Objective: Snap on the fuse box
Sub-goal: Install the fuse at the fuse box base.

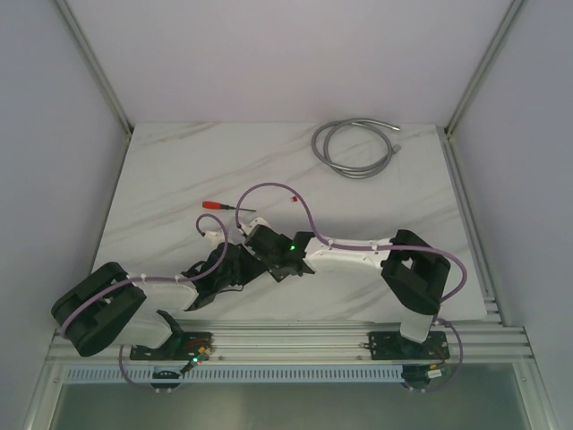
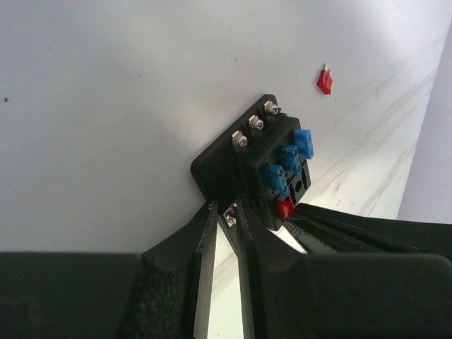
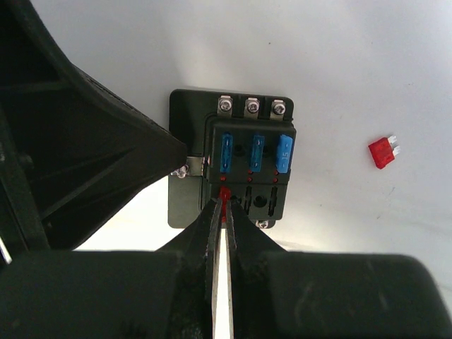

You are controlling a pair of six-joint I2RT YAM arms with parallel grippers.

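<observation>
The fuse box (image 3: pixel 248 168) is a black square block on a black base plate, lying on the white table. Three blue fuses (image 3: pixel 256 152) sit in its upper row. My right gripper (image 3: pixel 225 206) is shut on a small red fuse (image 3: pixel 225 192) at the lower-left slot of the box. My left gripper (image 2: pixel 226 210) is shut on the edge of the box's base plate (image 2: pixel 215 166) and holds it from the side. In the top view both grippers meet at the table's middle and cover the box.
A loose red fuse (image 3: pixel 382 152) lies on the table to the right of the box and also shows in the left wrist view (image 2: pixel 324 81). A red-handled screwdriver (image 1: pixel 216 205) lies behind the grippers. A coiled grey cable (image 1: pixel 354 148) lies at the back right.
</observation>
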